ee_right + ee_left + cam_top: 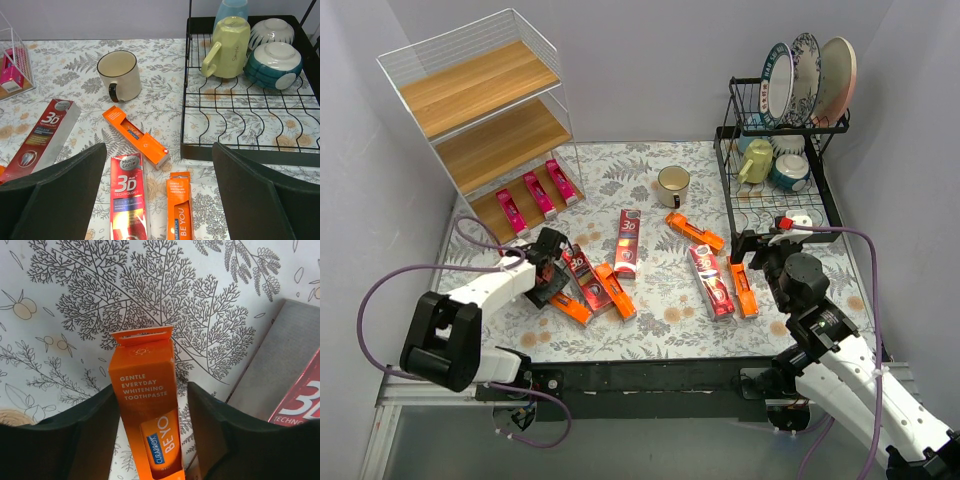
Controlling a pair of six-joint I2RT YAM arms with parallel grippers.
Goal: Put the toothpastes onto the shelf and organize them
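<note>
My left gripper (152, 389) is low over the leaf-patterned table (75, 300), at the near left. It's open, with its black fingers (80, 440) on either side of a slim orange toothpaste carton (147, 415) that lies flat and reads "Gentle Everyday Whitening Toothpaste". The left finger looks like it's about touching the carton edge and the right one shows a thin gap, so nothing is clamped. Just to the right of that lies a big dark red "3D" carton (300, 400) with a grey side.

My right gripper (159, 147) hangs over the table on the right side with its fingers spread wide and nothing held. Below it are another dark red "3D" box (127, 200) and two orange cartons (135, 136), one angled and one pointing straight towards me. A cream ceramic mug (119, 75) stands further back, and the black wire dish rack (190, 75) is just to the right.

The white wire shelf with wooden boards (480, 88) is at the far left. Three magenta-pink cartons (538, 193) already sit side by side on its bottom board, and the upper two boards have nothing on them. The other cartons are scattered across the middle of the table.
</note>
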